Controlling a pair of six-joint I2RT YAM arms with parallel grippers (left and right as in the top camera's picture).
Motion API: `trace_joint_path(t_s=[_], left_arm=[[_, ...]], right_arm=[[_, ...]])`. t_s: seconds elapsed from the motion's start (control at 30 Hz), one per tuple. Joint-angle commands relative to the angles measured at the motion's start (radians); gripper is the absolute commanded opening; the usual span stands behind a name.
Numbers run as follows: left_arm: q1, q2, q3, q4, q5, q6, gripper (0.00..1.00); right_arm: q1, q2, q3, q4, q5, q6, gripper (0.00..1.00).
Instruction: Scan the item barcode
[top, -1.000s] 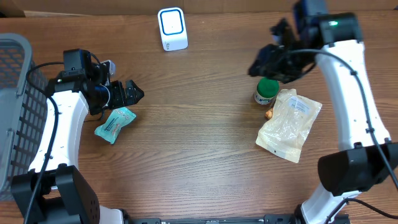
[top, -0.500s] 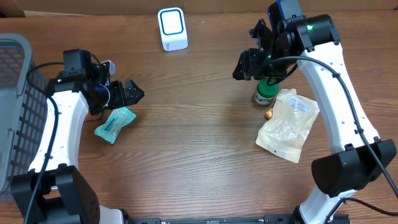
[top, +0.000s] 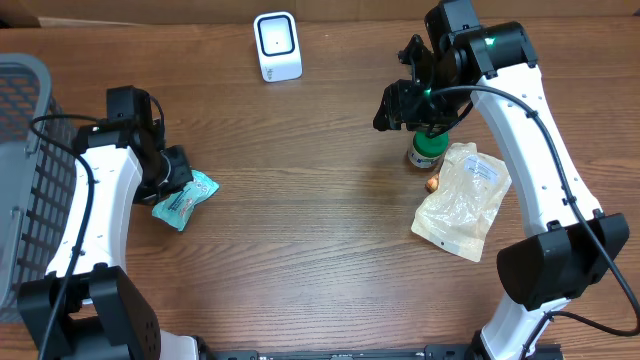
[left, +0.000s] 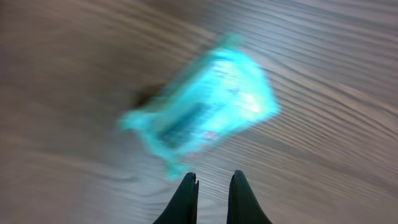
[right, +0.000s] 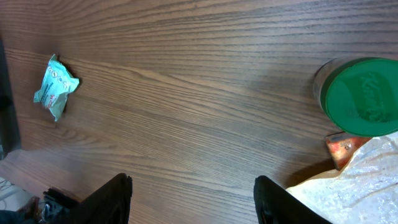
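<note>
"Where is the item?"

"The teal packet (top: 185, 198) lies flat on the wooden surface (top: 300, 240), on the left side, right at the tip of the left arm (top: 100, 200). The white barcode scanner (top: 277, 45) stands well apart from it, at the far edge."

"Does the left arm have hold of it?"

"No. The left jaws are pressed almost together with nothing between them. The left wrist view is blurred, but it shows the packet (left: 205, 106) lying just ahead of the tips."

"And the right side?"

"The right jaws are spread wide and empty, held over bare wood near a green-lidded jar (top: 428, 148). A clear plastic bag (top: 463, 200) lies just beside that jar, and a small orange thing (top: 432, 185) sits at the bag's edge, below the jar."

"Anything else on there?"

"A grey mesh basket (top: 30, 150) at the left edge, near the left arm."
</note>
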Motion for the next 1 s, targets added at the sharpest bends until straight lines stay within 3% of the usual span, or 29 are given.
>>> trace_joint_path(t_s=[0.0, 0.23, 0.6, 0.97], left_arm=[[0.006, 0.026, -0.029, 0.027, -0.238, -0.129, 0.04], [0.004, 0.093, -0.139, 0.217, -0.178, -0.083, 0.04], [-0.045, 0.251, -0.160, 0.338, 0.207, 0.058, 0.04], [-0.251, 0.297, -0.159, 0.394, 0.263, 0.037, 0.04]], right_arm=[[0.006, 0.001, 0.013, 0.012, 0.002, -0.007, 0.61], [0.008, 0.001, 0.013, 0.012, 0.002, -0.007, 0.61], [0.008, 0.001, 0.013, 0.012, 0.002, -0.007, 0.61], [0.008, 0.001, 0.013, 0.011, 0.005, -0.007, 0.61]])
